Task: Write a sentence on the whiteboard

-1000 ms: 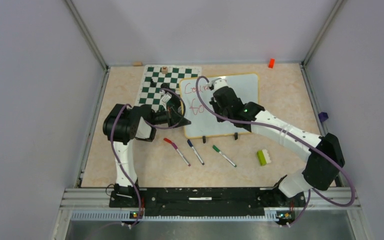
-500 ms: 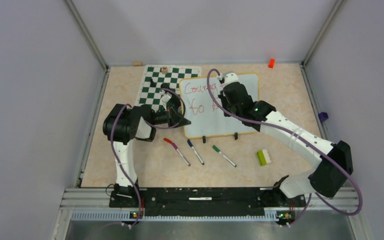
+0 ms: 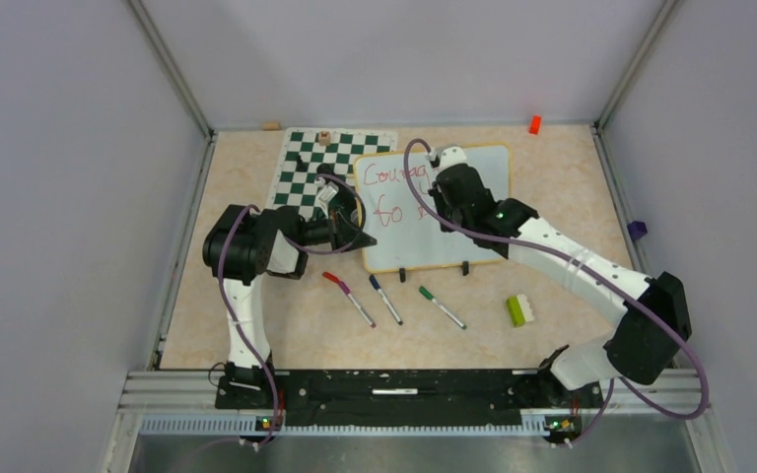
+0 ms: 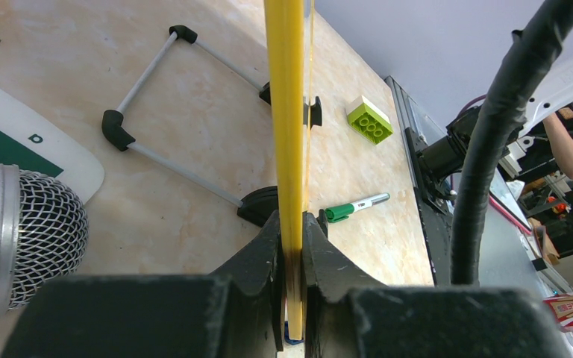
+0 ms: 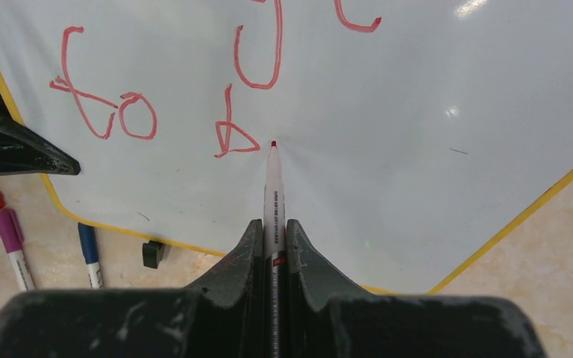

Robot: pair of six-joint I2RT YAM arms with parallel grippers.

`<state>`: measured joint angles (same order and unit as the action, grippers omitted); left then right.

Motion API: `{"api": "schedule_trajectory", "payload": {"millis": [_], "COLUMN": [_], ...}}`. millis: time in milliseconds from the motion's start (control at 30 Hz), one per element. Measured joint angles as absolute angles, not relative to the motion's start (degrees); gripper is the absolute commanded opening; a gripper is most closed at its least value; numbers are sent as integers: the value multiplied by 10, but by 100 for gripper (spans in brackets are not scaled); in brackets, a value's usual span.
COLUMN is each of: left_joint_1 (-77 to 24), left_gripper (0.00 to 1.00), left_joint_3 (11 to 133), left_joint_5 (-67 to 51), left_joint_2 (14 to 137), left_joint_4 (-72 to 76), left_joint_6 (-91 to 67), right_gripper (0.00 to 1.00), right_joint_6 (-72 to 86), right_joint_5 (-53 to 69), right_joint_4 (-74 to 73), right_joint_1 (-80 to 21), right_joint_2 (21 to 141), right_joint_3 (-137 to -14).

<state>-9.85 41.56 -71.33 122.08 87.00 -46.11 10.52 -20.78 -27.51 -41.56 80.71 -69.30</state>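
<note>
The whiteboard with its yellow rim stands tilted on a wire stand at mid table. The sentence in red reads about "Courag", with "to" below. My left gripper is shut on the board's left rim, seen edge-on in the left wrist view between the jaws. My right gripper is shut on a red marker. Its tip rests at the board just right of a red "b", past "to".
A green-and-white chess mat lies behind the board on the left. A purple-capped marker, a blue marker and a green marker lie in front. A green-and-white brick sits to their right. An orange block is at the back.
My right gripper moved right along the board with the marker, then slightly back left. More red letters show on both lines. The left arm has not moved.
</note>
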Motion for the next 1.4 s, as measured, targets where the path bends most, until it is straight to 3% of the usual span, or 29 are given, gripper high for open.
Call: {"api": "schedule_trajectory", "payload": {"millis": [1400], "left_joint_1": [-98], "left_gripper": [0], "left_joint_3": [416], "left_joint_5": [-711], "left_joint_2": [1221], "left_joint_4": [869], "left_joint_6": [-464], "right_gripper": [0], "right_joint_6": [105], "right_joint_5": [-209], "right_joint_4": [-285], "right_joint_1": [-396], "right_joint_2": [830], "right_joint_3": [-706]}}
